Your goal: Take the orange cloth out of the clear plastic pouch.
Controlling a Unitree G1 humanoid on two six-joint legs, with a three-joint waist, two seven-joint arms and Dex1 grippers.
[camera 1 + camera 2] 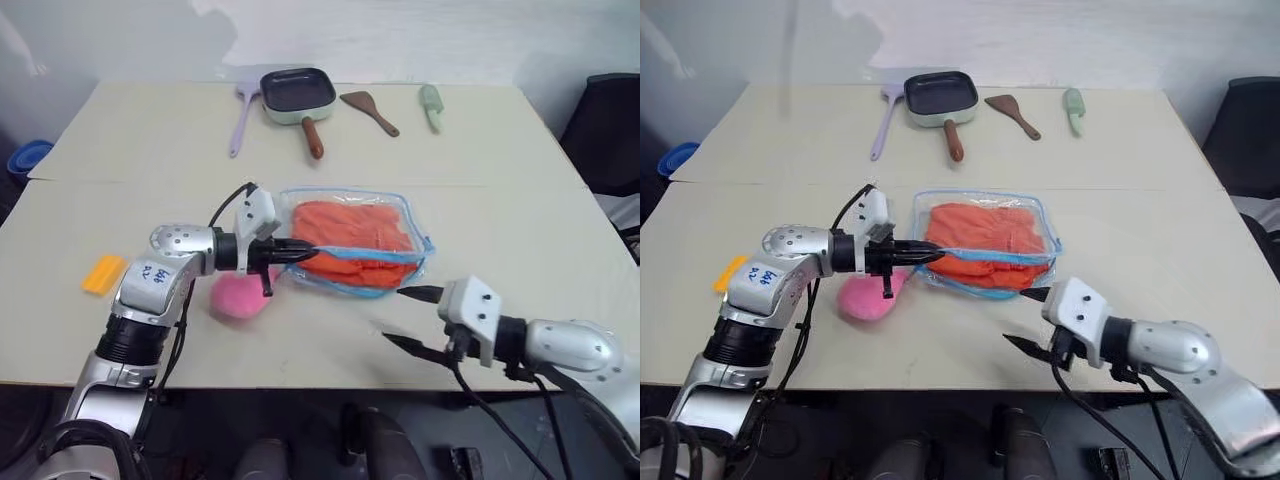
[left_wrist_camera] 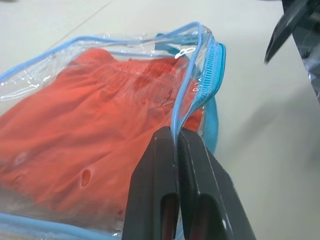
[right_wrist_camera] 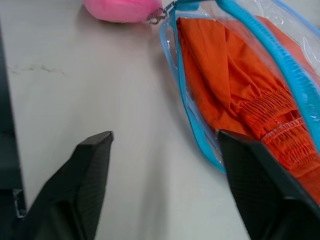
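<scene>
The left gripper (image 2: 176, 145) was clamped on the blue-trimmed rim of the clear plastic pouch (image 1: 296, 203). The wrinkled orange cloth (image 1: 350, 228) lay fully inside it on the pale surface (image 1: 500, 150), nothing pulled out yet. The right gripper (image 1: 412, 318) hovered nearby, fingers apart.

Bright even light is falling on the table (image 1: 520, 230); glare is glinting off the pouch (image 2: 195, 50), fingers (image 3: 90, 185) nearby are blurring.
</scene>
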